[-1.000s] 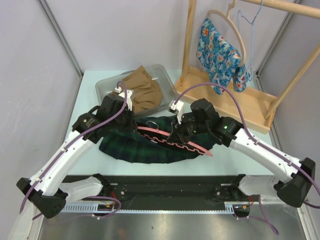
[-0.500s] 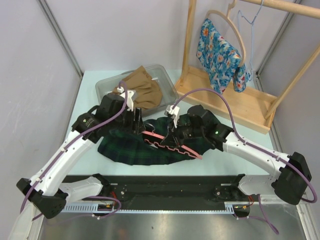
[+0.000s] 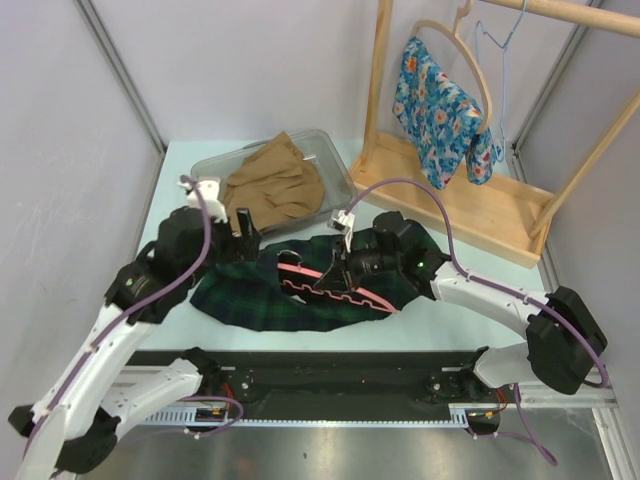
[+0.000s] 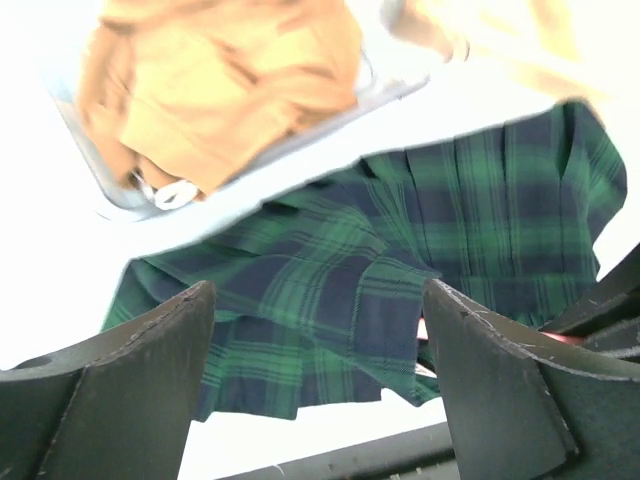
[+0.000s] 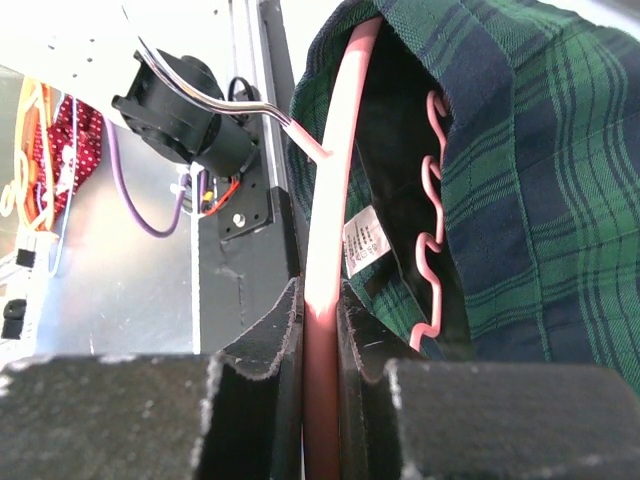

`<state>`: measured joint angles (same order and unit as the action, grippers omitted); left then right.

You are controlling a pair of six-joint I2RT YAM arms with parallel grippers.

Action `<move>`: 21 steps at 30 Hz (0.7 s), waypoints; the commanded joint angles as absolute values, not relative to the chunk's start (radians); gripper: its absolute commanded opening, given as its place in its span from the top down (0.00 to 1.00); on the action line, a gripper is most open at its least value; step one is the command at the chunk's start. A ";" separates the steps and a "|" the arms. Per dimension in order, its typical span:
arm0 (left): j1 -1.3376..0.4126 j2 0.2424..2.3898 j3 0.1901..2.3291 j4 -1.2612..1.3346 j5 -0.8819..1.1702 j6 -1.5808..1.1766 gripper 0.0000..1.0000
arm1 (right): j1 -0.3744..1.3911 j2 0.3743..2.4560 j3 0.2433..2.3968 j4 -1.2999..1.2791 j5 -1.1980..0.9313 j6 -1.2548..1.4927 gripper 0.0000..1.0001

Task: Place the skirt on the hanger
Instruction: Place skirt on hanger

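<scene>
**A:** What has just changed?

**B:** The left gripper (image 3: 242,222) has let go of the skirt (image 3: 250,300) and drawn back to the left. Its jaws now stand wide with nothing between them, above the skirt's left folds.

**A:** And the other claw?

**B:** The right gripper (image 5: 322,300) is still clamped on the bar of the pink hanger (image 5: 335,150). The hanger's arm is tucked inside the waistband. The skirt itself lies spread on the table (image 3: 170,190), between the two arms.

**A:** What does that mean for the job?

**B:** I'd judge it partway done. The hanger is in the cloth, but nothing is hung yet. The freed left claw probably needs a fresh hold on the waistband.

**A:** Any writing?

**B:** There is a white tag (image 5: 362,240) sewn inside the waistband, but its print is too small to read.

**A:** And farther back?

**B:** A clear tray (image 3: 200,168) holds a tan garment (image 3: 275,180). At far right, a wooden rack (image 3: 380,80) carries a floral garment (image 3: 440,100). I see no lettering on any of them.
</scene>
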<state>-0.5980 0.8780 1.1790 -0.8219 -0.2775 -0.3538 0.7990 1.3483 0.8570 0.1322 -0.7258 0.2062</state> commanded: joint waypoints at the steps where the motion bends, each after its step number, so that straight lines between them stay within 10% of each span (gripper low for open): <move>1: -0.601 0.764 1.155 -0.753 -0.347 -0.293 0.11 | 0.778 1.344 0.873 0.299 -0.828 0.216 1.00; 21: -0.601 0.704 1.095 -0.787 0.190 0.133 0.24 | 0.630 1.330 0.966 0.344 -1.253 0.347 1.00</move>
<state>-0.5983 0.7136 1.0809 -0.7795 0.1364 -0.0448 0.6376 1.3445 0.8749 0.2607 -1.1049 0.3302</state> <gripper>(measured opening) 0.776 0.153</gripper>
